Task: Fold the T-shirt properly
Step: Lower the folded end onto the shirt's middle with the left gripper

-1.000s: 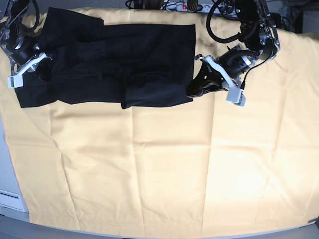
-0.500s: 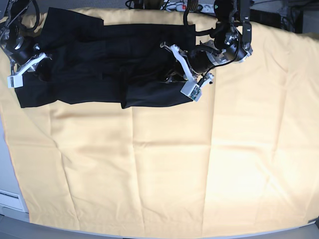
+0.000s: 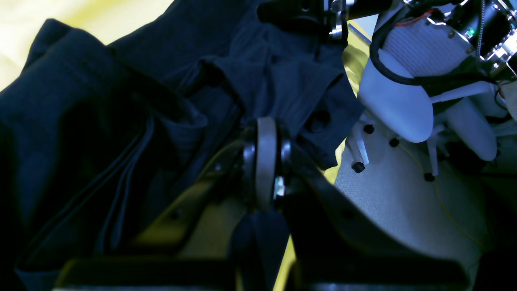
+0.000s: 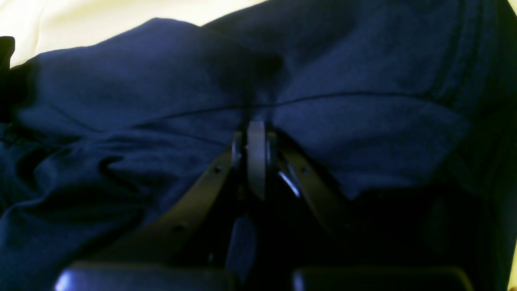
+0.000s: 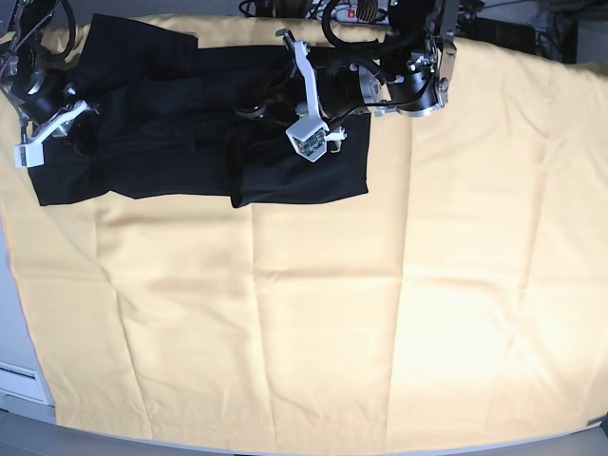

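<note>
The black T-shirt (image 5: 180,133) lies spread at the back left of the pale yellow cloth (image 5: 332,313). My left gripper (image 5: 256,109) reaches across the shirt's right half, well above the fabric. In the left wrist view it (image 3: 264,129) is shut, with dark folds (image 3: 121,101) close around its tips and nothing clearly pinched. My right gripper (image 5: 81,128) sits at the shirt's left end. The right wrist view shows it (image 4: 256,123) shut on a crease of the T-shirt (image 4: 141,81), the cloth tenting from its tips.
A power strip and cables (image 5: 351,11) lie along the back edge. The yellow cloth stretches bare over the front and right. White office chairs stand beyond the shirt in the left wrist view. A grey edge (image 5: 14,380) runs along the left.
My left arm has swept left from the shirt's right edge to over its right half. The shirt's outline looks the same, and the right arm has not moved.
</note>
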